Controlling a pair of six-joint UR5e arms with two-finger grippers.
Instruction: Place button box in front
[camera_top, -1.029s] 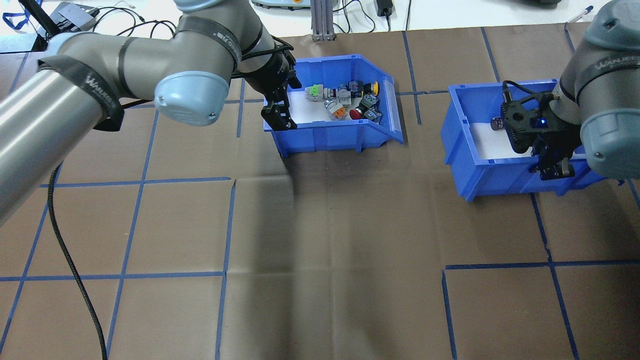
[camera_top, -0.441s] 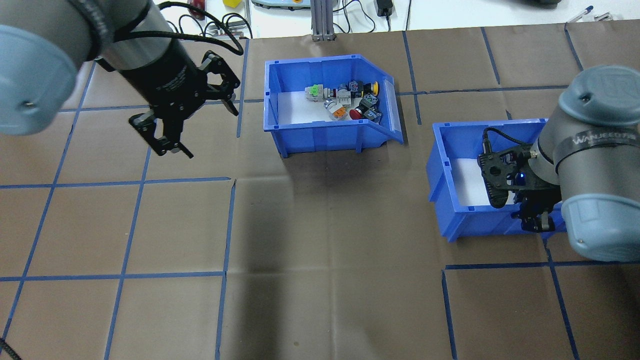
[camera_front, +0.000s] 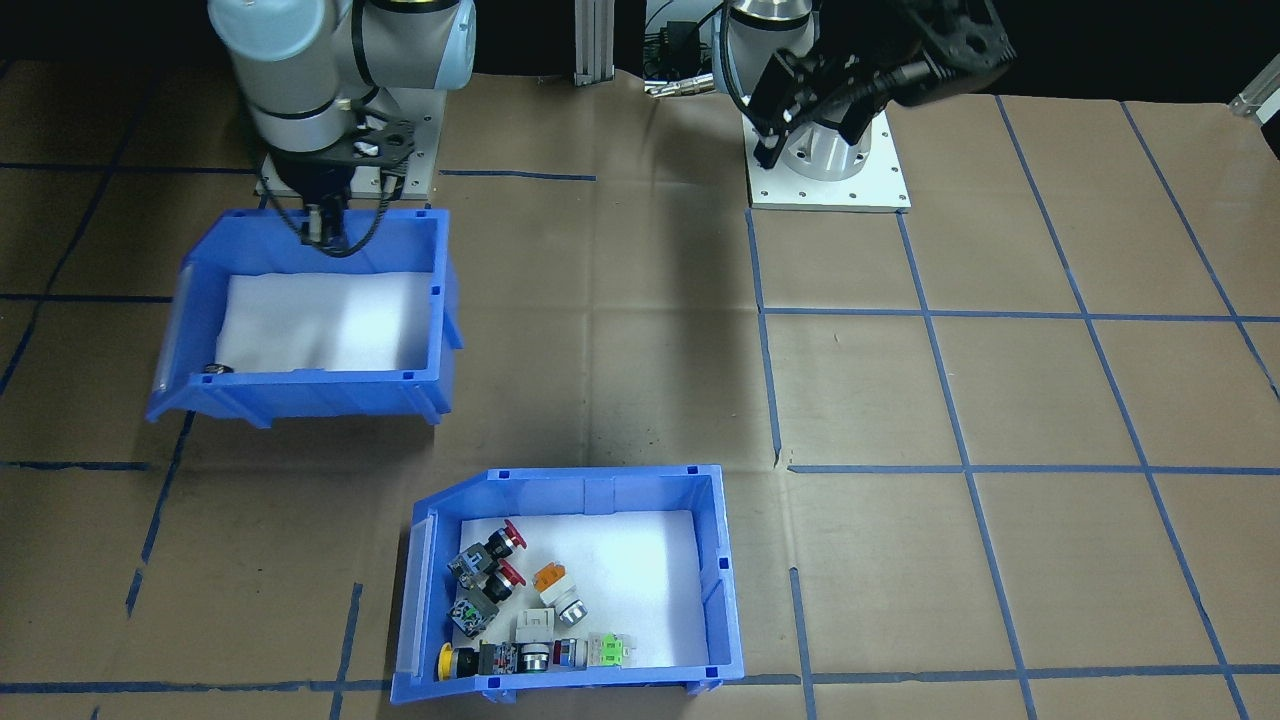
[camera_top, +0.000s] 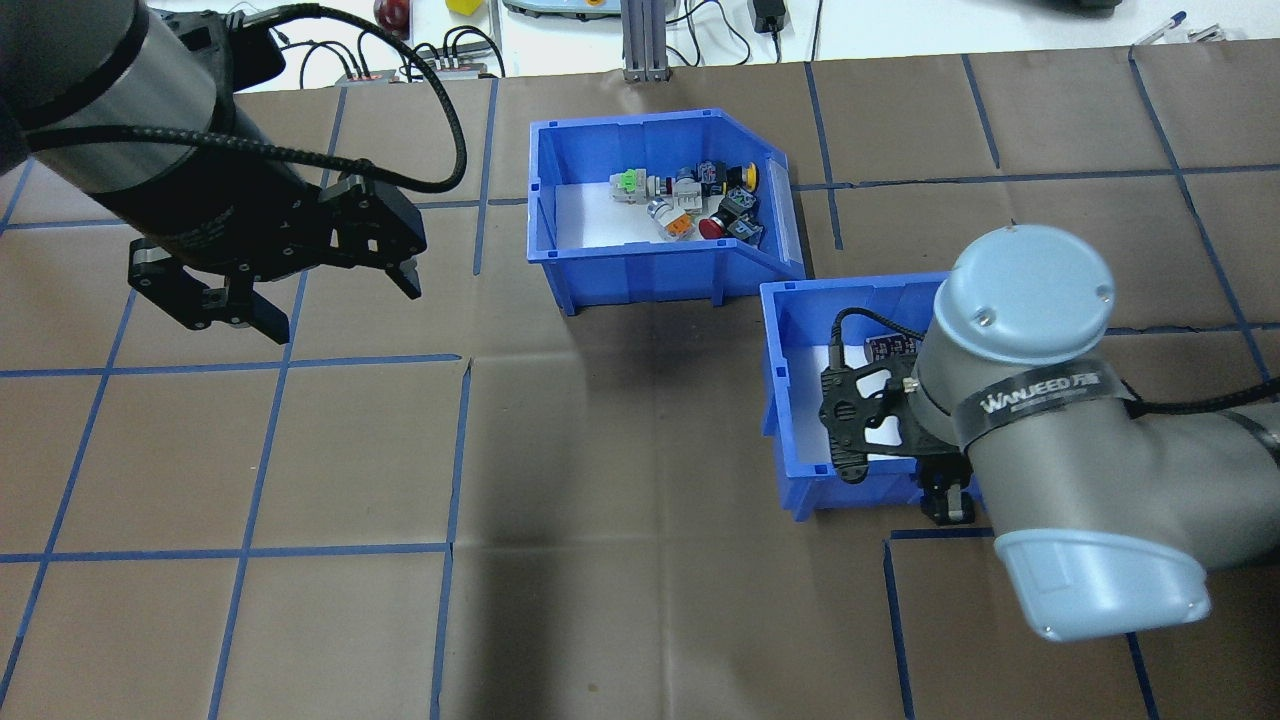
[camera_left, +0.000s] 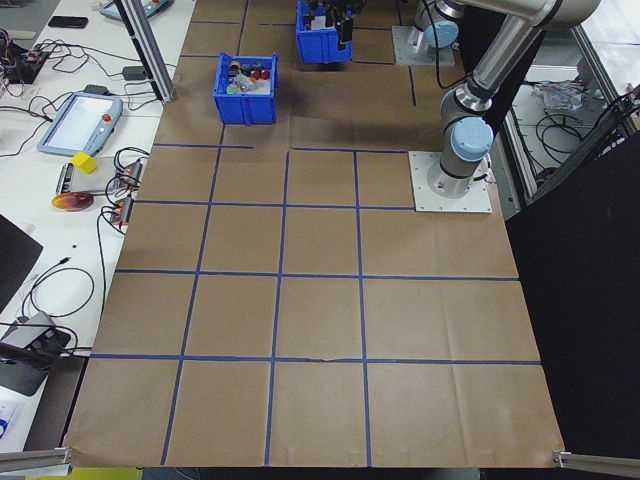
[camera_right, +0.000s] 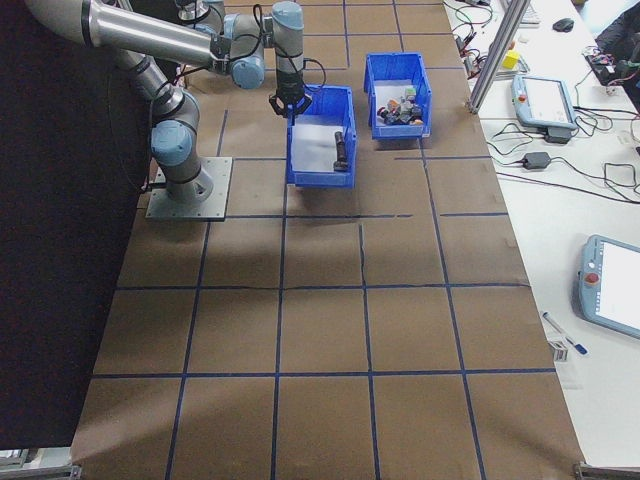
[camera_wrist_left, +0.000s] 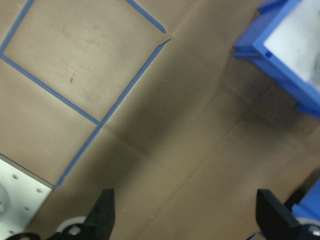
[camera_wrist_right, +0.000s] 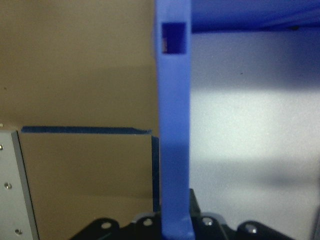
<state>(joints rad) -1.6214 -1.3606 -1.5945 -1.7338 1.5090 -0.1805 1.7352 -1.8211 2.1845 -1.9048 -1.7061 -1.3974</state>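
Front-facing view: the button box (camera_front: 570, 585) sits on the worktop (camera_front: 1000, 400) at its edge far from the robot. The second blue bin (camera_front: 310, 320) lies nearer the bases.

Overhead view: the left pincer (camera_top: 285, 280) hangs spread apart, holding nothing.

Right wrist view: the right pincer (camera_wrist_right: 175, 227) is clamped on the second bin's wall.

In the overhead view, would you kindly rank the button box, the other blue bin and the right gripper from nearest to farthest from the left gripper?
Measured from the left gripper, open over bare table at the view's left:
1. The button box, just to its right, at the table's far middle.
2. The other blue bin, further right and nearer the robot.
3. The right gripper, clamped on that bin's near wall, mostly hidden under its arm.
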